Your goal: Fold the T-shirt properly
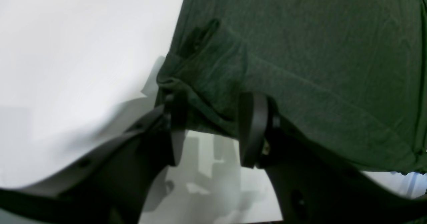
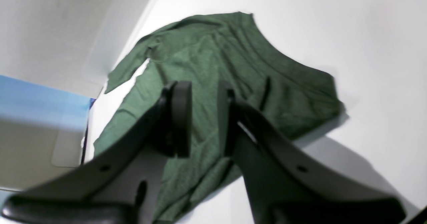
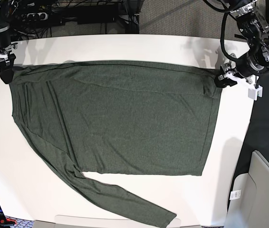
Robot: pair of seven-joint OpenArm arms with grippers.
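1. Cloth covers most of the white desk point(image 3: 125, 50): the T-shirt point(image 3: 120, 123) lies flat and spread out, with one long sleeve trailing off its near edge.
2. It looks soft, thin and light, so I think it will sag and wrinkle when lifted. Corners and hems seem the best places to hold.
3. At one far corner of the T-shirt, the left gripper point(image 1: 213, 127) is part open over a bunched edge of cloth, so it is not yet holding it.
4. At the other far corner, the right gripper point(image 2: 203, 117) is narrow, but I cannot tell if it pinches cloth.
5. Both wrist pictures are blurry. The other sleeve is hard to make out.
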